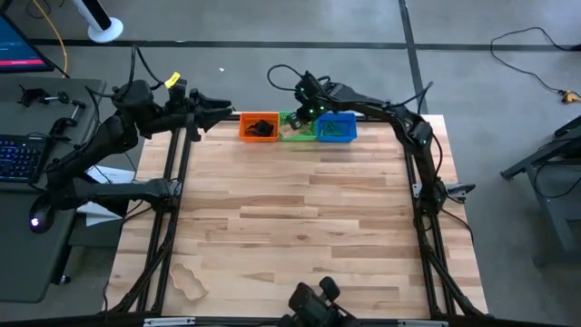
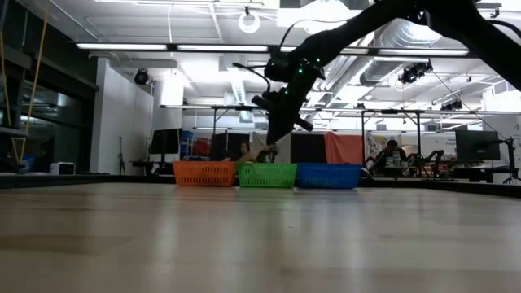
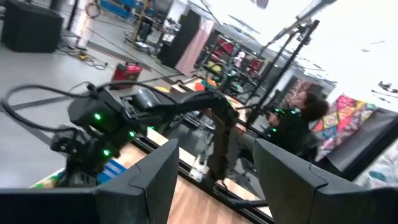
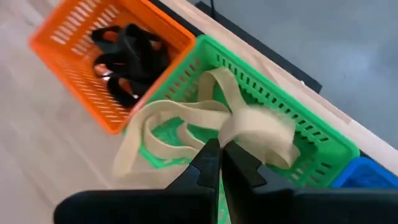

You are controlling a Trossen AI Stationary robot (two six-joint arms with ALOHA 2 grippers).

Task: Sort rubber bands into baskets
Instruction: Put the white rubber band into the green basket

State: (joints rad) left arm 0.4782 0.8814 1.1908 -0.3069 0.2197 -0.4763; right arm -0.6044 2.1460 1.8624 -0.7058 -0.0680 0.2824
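Note:
Three baskets stand in a row at the table's far edge: orange (image 1: 259,127), green (image 1: 297,128) and blue (image 1: 337,128). Black rubber bands (image 4: 127,53) lie in the orange basket (image 4: 74,62). My right gripper (image 4: 219,155) is over the green basket (image 4: 292,143), shut on a bunch of tan rubber bands (image 4: 205,118). It also shows in the low view (image 2: 281,130), just above the green basket (image 2: 267,174). My left gripper (image 3: 211,180) is open and empty, raised beyond the table's far left corner (image 1: 218,111). My right gripper pinches several tan bands together at one bunched spot (image 4: 229,132) between its two fingers, from above, pointing down. The loops hang slack below the fingers over the green basket. One loop (image 4: 127,155) reaches out past the basket's wall toward the table.
A flat tan shape (image 1: 188,280) lies near the table's near left corner. A desk with a keyboard (image 1: 20,156) stands left of the table. A person (image 2: 393,155) sits in the room behind. The middle of the wooden table (image 1: 300,227) holds nothing.

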